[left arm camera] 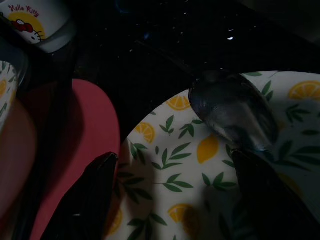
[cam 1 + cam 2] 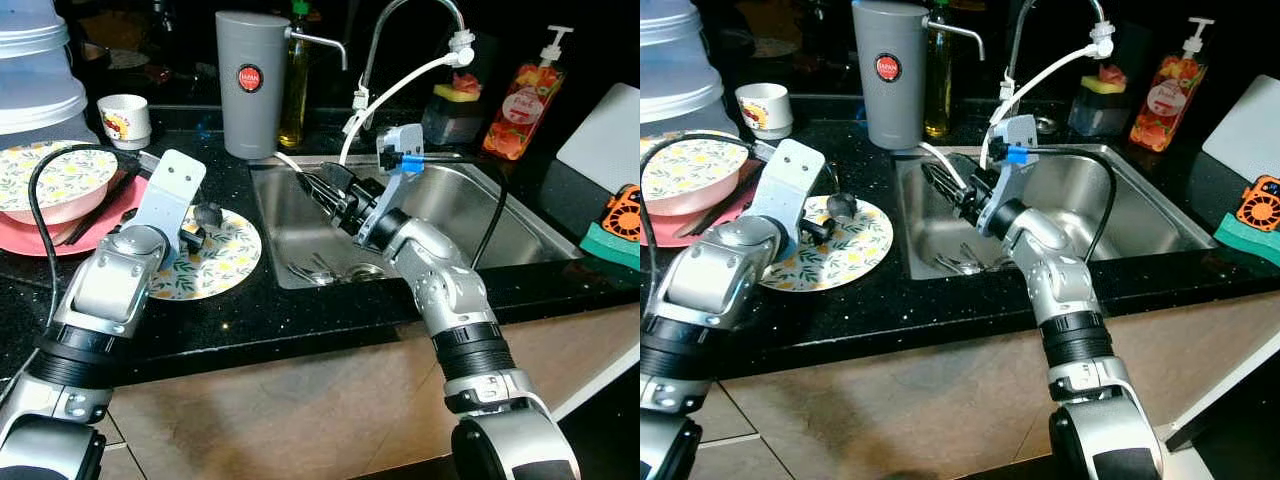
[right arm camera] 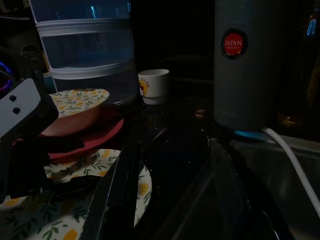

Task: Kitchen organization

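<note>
Left gripper (image 2: 197,226) hovered over the lemon plate (image 2: 225,262) on the black counter (image 2: 300,310), fingers spread apart, nothing pinched. In the left wrist view a spoon (image 1: 234,114) lay on the plate, its bowl just beside one finger (image 1: 270,195); whether they touched I couldn't tell. The other finger (image 1: 87,200) sat near the plate's rim, next to the red plate (image 1: 75,145).

Right gripper (image 2: 318,188) reached over the sink (image 2: 520,215), at its left wall, fingers pointing toward the counter. Fingers looked parted in the right wrist view and held nothing. Cutlery (image 2: 315,268) lay in the sink bottom near the drain.

A pink bowl (image 2: 50,195) with a lemon lining sat on the red plate at the left of the counter. A small white cup (image 2: 126,120) stood behind it, beside stacked clear containers (image 2: 35,70). A grey canister (image 2: 250,85) stood at the sink's back left corner, an oil bottle (image 2: 295,85) just beside it. Faucet (image 2: 400,30) rose behind the sink with a white hose (image 2: 395,85) hanging off it. Soap bottle (image 2: 525,100) stood at back right, an orange and green sponge (image 2: 618,228) at far right.
</note>
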